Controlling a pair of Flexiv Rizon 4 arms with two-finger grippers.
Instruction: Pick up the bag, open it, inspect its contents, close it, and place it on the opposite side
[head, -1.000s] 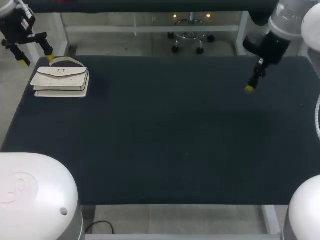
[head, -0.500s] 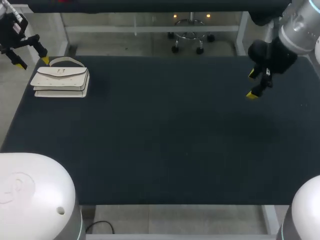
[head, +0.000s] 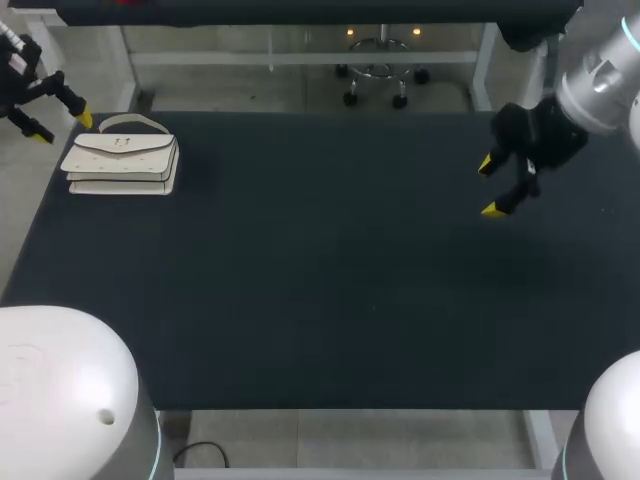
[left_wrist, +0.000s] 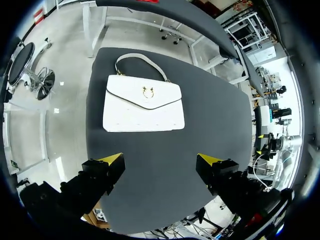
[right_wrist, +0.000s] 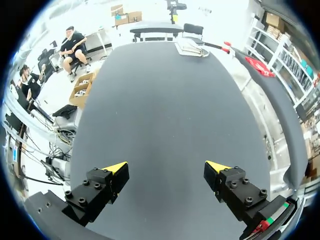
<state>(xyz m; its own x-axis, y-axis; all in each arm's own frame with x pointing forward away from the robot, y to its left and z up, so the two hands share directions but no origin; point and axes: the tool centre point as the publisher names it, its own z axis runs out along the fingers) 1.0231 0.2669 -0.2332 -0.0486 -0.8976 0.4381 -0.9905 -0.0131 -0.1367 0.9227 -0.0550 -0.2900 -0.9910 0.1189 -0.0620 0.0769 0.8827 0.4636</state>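
Observation:
A small white handbag (head: 122, 160) with a curved handle and a gold clasp lies flat near the far left corner of the dark table (head: 330, 290). In the left wrist view the handbag (left_wrist: 143, 103) lies ahead of my left gripper (left_wrist: 161, 162), whose fingers stand wide open with nothing between them. Seen from the head view, that left gripper (head: 58, 122) hovers just off the table's left edge, beside the bag. My right gripper (head: 489, 186) hangs open over the far right part of the table. Far ahead of the right gripper (right_wrist: 168, 167), the handbag (right_wrist: 191, 47) shows at the table's distant end.
The table's dark surface (right_wrist: 165, 115) stretches bare between the two grippers. Its edges lie close to the bag on the left and far sides.
My right gripper has swung down and turned, both yellow tips now showing. My left gripper has drifted left, away from the bag and off the table's edge.

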